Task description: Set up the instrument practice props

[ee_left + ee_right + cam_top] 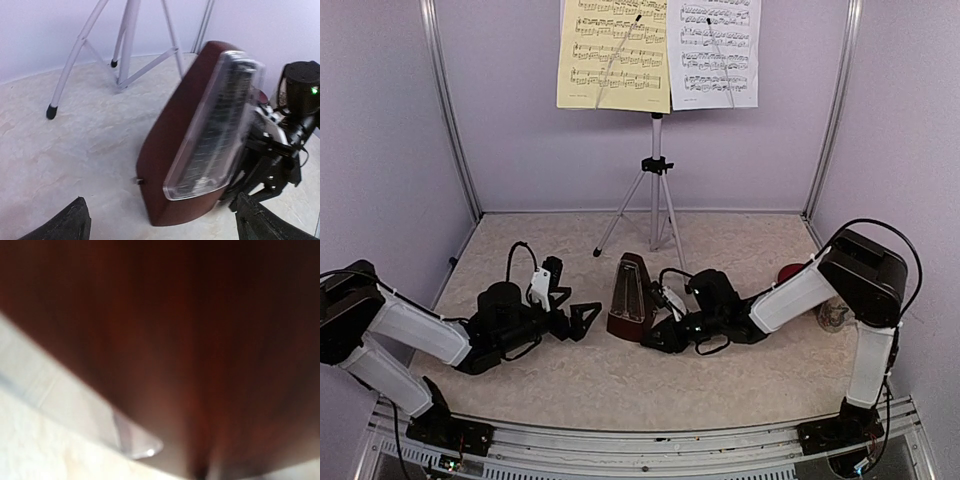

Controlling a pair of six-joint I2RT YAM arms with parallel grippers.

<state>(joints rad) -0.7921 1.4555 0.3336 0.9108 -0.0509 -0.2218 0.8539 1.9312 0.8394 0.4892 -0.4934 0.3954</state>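
Observation:
The brown pyramid-shaped metronome [631, 297] stands on the table in front of the music stand [656, 170]. A yellow sheet [613, 55] and a white sheet [717, 50] rest side by side on the stand's desk. My left gripper [575, 308] is raised just left of the metronome [200, 135], open wide and apart from it, with one fingertip [75, 222] at each lower corner of its view. My right gripper [660, 332] presses against the metronome's lower right side. The brown body [175, 340] fills the right wrist view and hides the fingers.
The stand's tripod legs [122, 50] spread just behind the metronome. A red dish [788, 272] and a mug [835, 315] sit at the right, partly hidden behind my right arm. Walls and metal posts enclose the table on three sides.

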